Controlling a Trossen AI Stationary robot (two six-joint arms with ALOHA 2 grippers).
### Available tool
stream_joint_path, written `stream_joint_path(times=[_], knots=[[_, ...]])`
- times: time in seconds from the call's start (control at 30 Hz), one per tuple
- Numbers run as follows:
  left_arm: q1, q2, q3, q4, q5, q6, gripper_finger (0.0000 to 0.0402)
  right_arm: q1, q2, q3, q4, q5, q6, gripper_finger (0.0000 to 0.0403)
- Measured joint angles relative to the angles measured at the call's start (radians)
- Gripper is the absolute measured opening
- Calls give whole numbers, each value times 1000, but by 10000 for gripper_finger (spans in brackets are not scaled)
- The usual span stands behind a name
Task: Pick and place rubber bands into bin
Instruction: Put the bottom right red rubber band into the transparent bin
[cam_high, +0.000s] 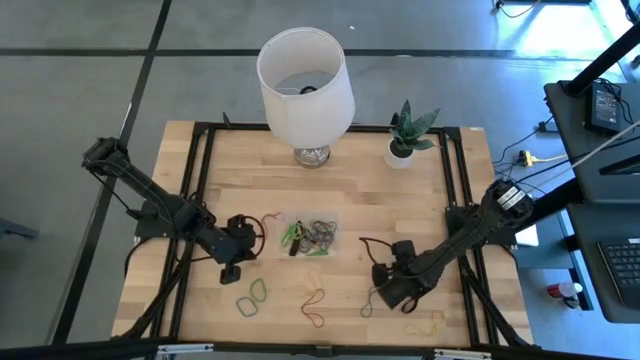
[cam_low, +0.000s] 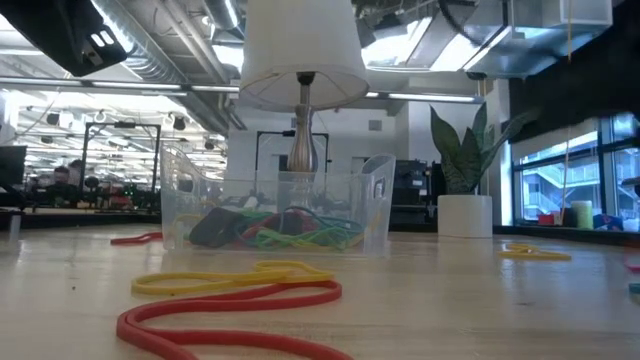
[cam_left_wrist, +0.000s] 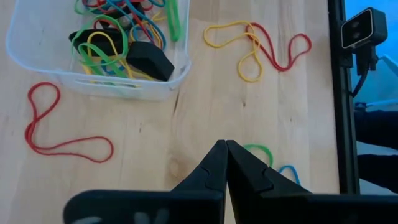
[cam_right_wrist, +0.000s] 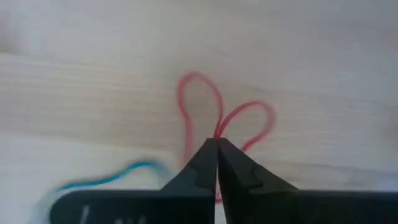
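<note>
Right pincer (cam_right_wrist: 217, 144) clenched on a thin red rubber band (cam_right_wrist: 200, 106), judged light and limp; left pincer (cam_left_wrist: 226, 147) clenched, empty.

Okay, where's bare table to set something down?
Free: the wood between the lamp and the bin, and the left back corner. Crowded: the front strip, with loose rubber bands between the left gripper and right gripper.

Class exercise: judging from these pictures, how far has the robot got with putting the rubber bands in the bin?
Partly done. Done: many bands already lie in the bin. In hand: the right gripper is shut on a red band on the table. Left: loose bands remain outside, such as a yellow one and a green one. The left gripper is shut, empty.
</note>
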Motion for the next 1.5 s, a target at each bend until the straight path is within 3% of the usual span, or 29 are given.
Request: stream_joint_path(times=[0.17,0.3,0.4,0.57,0.77,0.93,1.17,1.5], knots=[[0,0,0,0,-1,0,3,-1,0,193,-216,136,-25,4],[0,0,0,0,-10,0,3,-14,-1,362,-311,352,-98,2],[0,0,0,0,-30,2,4,-52,-2,452,-292,494,-244,2],[0,0,0,0,-45,2,3,-151,10,544,-151,584,-539,1],[0,0,0,0,-53,2,3,-287,68,548,134,537,-880,1],[0,0,0,1,-67,1,3,-356,166,548,207,422,-997,3],[0,0,0,1,-63,-15,4,-389,249,548,173,365,-997,39],[1,0,0,0,-81,-15,4,-389,250,548,161,288,-996,136]])
